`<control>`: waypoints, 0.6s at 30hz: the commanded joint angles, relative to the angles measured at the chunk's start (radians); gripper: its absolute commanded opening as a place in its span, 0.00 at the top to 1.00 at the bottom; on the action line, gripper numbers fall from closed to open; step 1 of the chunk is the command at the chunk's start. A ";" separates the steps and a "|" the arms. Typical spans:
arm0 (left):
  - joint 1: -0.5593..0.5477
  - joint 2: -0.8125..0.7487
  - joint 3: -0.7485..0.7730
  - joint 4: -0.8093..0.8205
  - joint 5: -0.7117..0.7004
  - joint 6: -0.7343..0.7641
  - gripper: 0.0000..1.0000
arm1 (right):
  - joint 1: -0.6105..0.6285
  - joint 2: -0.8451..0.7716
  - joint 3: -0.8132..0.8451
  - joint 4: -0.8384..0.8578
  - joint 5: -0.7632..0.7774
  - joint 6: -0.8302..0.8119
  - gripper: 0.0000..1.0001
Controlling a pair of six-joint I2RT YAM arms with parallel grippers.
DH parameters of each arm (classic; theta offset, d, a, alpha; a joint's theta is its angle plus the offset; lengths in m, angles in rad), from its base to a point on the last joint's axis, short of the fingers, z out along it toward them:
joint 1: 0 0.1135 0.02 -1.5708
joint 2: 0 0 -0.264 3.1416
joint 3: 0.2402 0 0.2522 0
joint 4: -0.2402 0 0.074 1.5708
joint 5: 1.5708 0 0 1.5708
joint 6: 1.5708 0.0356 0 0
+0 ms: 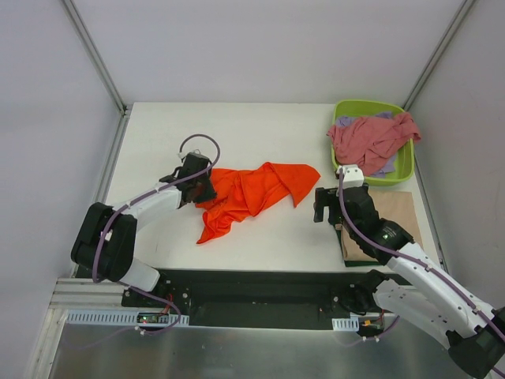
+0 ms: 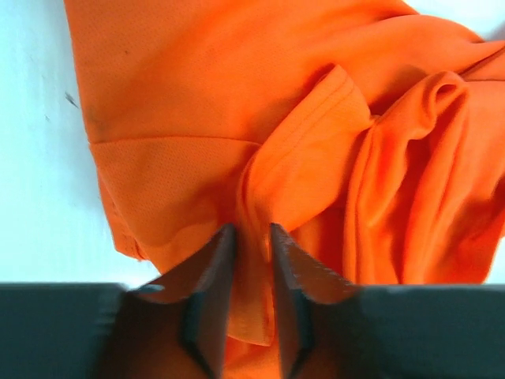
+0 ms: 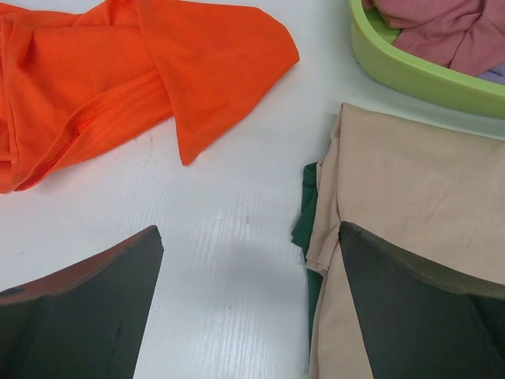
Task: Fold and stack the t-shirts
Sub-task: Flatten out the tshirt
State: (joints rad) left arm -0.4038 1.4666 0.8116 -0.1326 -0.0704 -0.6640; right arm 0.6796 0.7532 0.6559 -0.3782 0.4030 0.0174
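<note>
The bright orange t-shirt (image 1: 248, 193) lies crumpled in the middle of the white table (image 1: 260, 126). My left gripper (image 1: 199, 189) is at its left edge, shut on a fold of the orange cloth (image 2: 254, 260). My right gripper (image 1: 323, 207) is open and empty above bare table, between the orange shirt (image 3: 134, 87) and a folded tan t-shirt (image 3: 410, 197) lying on a dark green one (image 3: 306, 225). That stack also shows in the top view (image 1: 398, 217). A dusty pink t-shirt (image 1: 371, 138) and a lavender one (image 1: 385, 167) lie in the tub.
The lime-green plastic tub (image 1: 404, 170) stands at the back right corner; its rim shows in the right wrist view (image 3: 410, 75). Grey walls and metal rails enclose the table on both sides. The folded stack sits at the table's near right edge.
</note>
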 commanded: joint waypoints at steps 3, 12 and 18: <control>0.011 0.017 0.041 -0.033 -0.100 0.015 0.98 | 0.006 -0.021 0.001 0.004 0.031 -0.010 0.04; 0.011 -0.139 0.026 -0.052 -0.224 0.011 1.00 | 0.005 -0.015 -0.007 0.022 0.034 -0.051 0.04; 0.011 -0.305 -0.046 -0.056 -0.269 0.020 1.00 | 0.005 0.027 0.005 0.036 -0.022 -0.059 0.04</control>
State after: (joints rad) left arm -0.4038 1.2675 0.8059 -0.1741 -0.2611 -0.6586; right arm 0.6796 0.7532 0.6514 -0.3767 0.4152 -0.0196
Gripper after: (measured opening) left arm 0.009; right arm 0.960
